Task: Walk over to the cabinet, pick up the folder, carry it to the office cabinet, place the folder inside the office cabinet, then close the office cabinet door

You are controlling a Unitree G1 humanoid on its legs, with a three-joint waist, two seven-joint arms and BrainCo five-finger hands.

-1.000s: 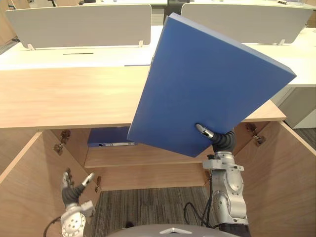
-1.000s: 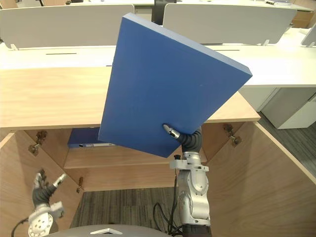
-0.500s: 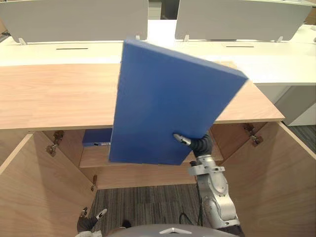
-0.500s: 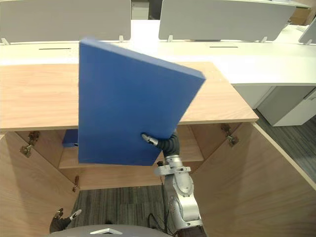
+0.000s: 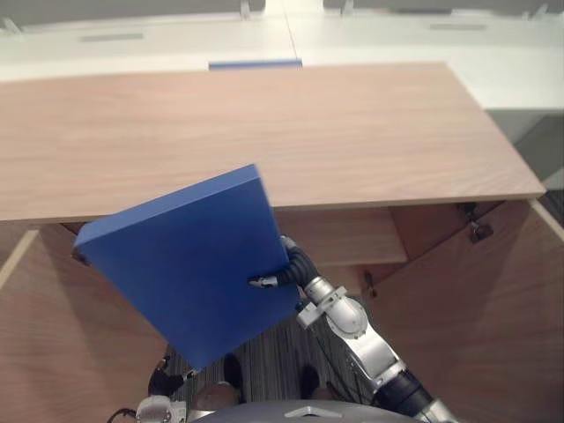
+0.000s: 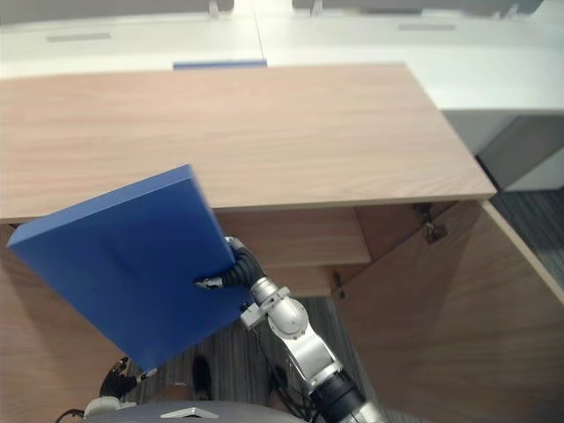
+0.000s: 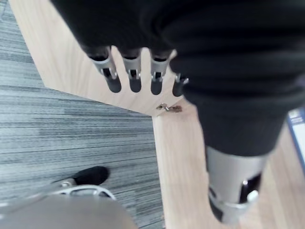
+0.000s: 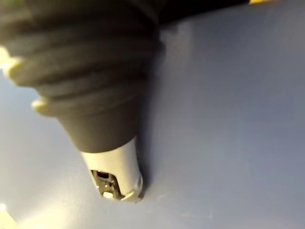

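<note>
— Down at seven o'clock the left hand (image 5: 164,382) hangs low, fingers (image 7: 134,78) straight, slightly spread, holding nothing.

— And the flat blue rectangular folder (image 5: 176,264) tilts in the air at eight o'clock, before the open light-wood office cabinet (image 5: 308,132).

— The right hand (image 5: 280,275) pinches its three o'clock edge: thumb on the face, the rest hidden behind. The cabinet's wooden right door (image 5: 476,326) stands open at four o'clock.

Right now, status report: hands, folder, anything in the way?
Right robot hand shut on folder, tilted before the open cabinet. Left robot hand open, low, idle. Shelf ahead looks unblocked.
</note>
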